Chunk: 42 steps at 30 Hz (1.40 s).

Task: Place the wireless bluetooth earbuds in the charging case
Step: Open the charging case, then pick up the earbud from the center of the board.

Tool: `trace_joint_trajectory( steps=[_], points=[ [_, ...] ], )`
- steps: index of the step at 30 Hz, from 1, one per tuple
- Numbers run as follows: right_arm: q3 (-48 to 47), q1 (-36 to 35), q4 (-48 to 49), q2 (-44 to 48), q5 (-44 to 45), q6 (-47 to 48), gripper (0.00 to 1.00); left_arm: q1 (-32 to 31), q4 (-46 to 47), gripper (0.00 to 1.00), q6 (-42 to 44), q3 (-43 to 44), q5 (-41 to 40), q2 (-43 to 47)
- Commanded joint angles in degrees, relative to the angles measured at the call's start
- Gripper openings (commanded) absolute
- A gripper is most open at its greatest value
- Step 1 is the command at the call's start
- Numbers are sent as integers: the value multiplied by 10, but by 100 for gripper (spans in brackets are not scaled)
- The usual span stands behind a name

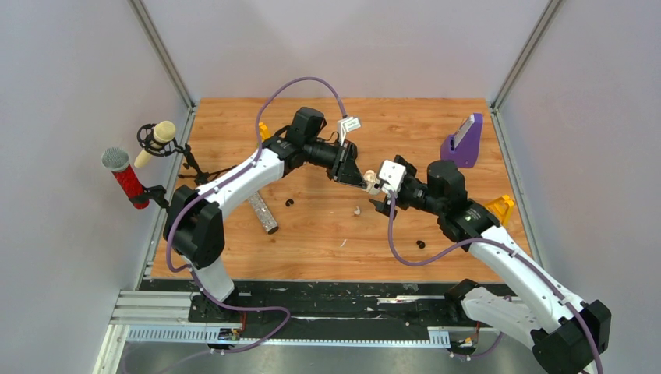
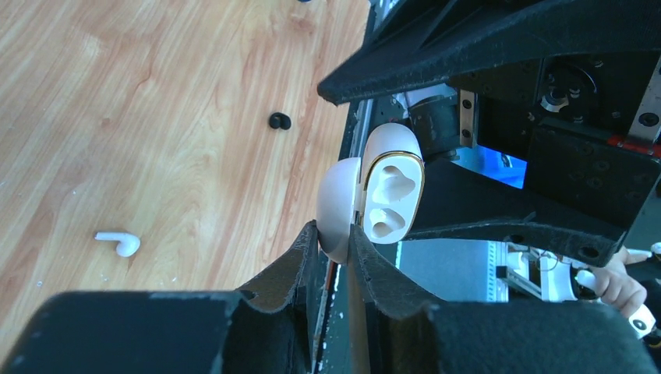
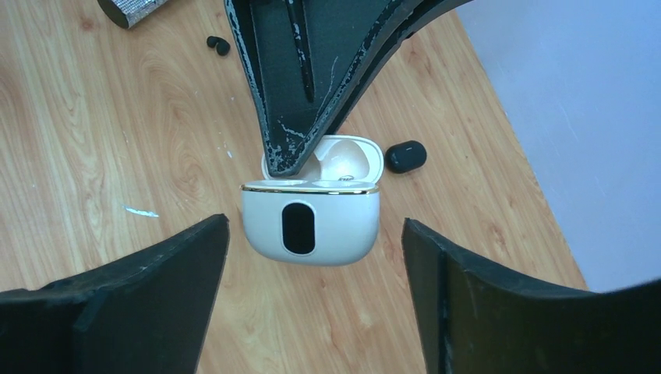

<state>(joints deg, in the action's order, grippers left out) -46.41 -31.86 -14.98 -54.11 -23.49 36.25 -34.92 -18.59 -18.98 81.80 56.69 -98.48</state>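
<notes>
**Aloft between the two arms, the case hangs by its lid**

Up close, the white charging case [image 2: 392,195] is off the wooden table [image 1: 234,257], near the middle of it, where the two arms meet. It is flipped open, and the two hollow wells inside its gold-rimmed body show plainly from the left wrist. The left gripper [image 2: 335,238] is clenched on the lid [image 2: 340,204], with one black finger on each face of it, and the body hangs off the hinge beside that.

The right gripper [image 3: 313,224] is spread wide. Its fingers [image 3: 156,273] stand on either side of the case body with a clear gap on each side, touching nothing.

Down on the table lie the loose buds. A white earbud [image 2: 118,242] with a short stem is on its side, well apart from the case. A black earbud [image 2: 279,121] sits farther along the boards. A thin white sliver [image 3: 140,211] lies on the wood too.
</notes>
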Motion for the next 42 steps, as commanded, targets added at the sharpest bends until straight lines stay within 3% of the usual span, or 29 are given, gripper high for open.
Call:
trace_joint_trajectory(
  steps=[1,11,15,21,29,33,42],
  points=[
    [-9,-4,17,-3,-10,-1,98,-2,12,8,5,21,18,11],
    [-23,-4,-6,9,6,11,100,24,-78,13,83,52,-73,12],
    [-43,1,-41,11,6,17,100,46,-168,13,155,85,-206,13],
    [-37,12,-58,-15,-9,-4,100,59,-219,13,250,66,-397,67],
    [-78,12,-100,-165,1,-28,100,64,-240,13,333,-31,-595,173],
    [-128,13,-127,-253,5,-73,95,68,-245,14,342,-79,-635,216],
    [-183,13,-172,-381,-29,-126,83,73,-245,16,345,-117,-630,265]
  ],
)
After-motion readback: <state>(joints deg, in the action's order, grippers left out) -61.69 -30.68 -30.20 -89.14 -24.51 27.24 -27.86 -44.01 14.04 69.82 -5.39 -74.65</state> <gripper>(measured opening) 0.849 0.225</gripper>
